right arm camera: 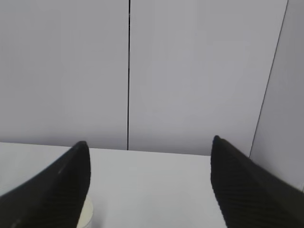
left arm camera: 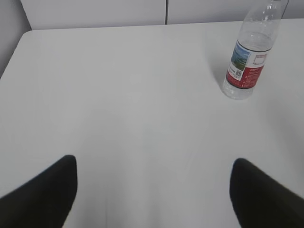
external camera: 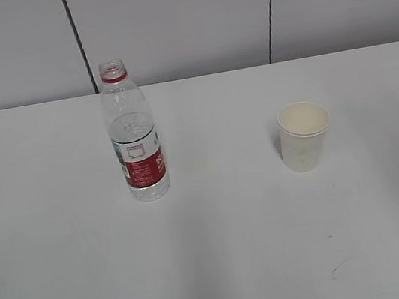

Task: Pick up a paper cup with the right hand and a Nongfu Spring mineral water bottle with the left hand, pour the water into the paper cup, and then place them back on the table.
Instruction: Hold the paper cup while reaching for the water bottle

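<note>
The Nongfu Spring mineral water bottle (external camera: 134, 133) stands upright and uncapped on the white table (external camera: 223, 252), left of middle, holding some water. It also shows at the upper right of the left wrist view (left arm camera: 249, 54). The paper cup (external camera: 303, 135) stands upright to its right. A sliver of its rim shows in the right wrist view (right arm camera: 87, 213), behind the left finger. My left gripper (left arm camera: 154, 166) is open and empty, well short of the bottle. My right gripper (right arm camera: 149, 149) is open and empty above the table. Neither arm shows in the exterior view.
Grey wall panels with dark seams (external camera: 268, 9) rise behind the table's far edge. The table's left corner (left arm camera: 26, 35) shows in the left wrist view. A faint scuff (external camera: 340, 267) marks the table's near right.
</note>
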### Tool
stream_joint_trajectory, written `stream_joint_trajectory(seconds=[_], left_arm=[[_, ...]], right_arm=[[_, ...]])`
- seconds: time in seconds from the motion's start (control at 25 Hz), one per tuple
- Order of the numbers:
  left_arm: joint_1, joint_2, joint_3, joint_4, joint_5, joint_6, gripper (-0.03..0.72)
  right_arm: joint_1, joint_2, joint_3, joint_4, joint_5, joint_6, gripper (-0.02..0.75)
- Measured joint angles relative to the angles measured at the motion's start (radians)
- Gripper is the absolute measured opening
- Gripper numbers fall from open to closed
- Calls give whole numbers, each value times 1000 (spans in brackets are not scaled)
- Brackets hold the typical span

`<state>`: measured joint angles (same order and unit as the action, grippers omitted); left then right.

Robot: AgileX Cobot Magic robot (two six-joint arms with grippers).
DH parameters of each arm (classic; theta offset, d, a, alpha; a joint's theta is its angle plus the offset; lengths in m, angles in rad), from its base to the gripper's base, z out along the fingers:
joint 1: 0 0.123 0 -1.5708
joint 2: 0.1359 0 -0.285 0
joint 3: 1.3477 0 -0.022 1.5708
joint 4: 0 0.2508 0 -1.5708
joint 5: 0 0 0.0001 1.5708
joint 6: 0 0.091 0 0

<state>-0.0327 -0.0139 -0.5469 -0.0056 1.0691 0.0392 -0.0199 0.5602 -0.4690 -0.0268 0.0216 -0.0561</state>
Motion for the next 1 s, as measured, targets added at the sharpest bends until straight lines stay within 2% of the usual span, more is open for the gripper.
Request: stream_joint_trajectory(seconds=[0.16, 0.36, 0.52, 0.72, 0.88, 1.0], left_arm=[[0, 3, -21, -6, -136, 0, 587], [0, 102, -27, -117, -328, 24, 587], [0, 265, -27, -235, -468, 179, 587], [0, 478, -27, -405, -691, 434, 587], [0, 615, -27, -470, -769, 527, 587], [0, 695, -27, -480, -849, 550, 587]], right_arm=[[0, 186, 0, 0, -152, 0, 581], [0, 411, 2, -2, -368, 2, 581], [0, 553, 14, -21, -520, 36, 581], [0, 699, 105, -182, -753, 152, 581], [0, 809, 148, -278, -864, 187, 581], [0, 902, 152, -325, -932, 191, 581]])
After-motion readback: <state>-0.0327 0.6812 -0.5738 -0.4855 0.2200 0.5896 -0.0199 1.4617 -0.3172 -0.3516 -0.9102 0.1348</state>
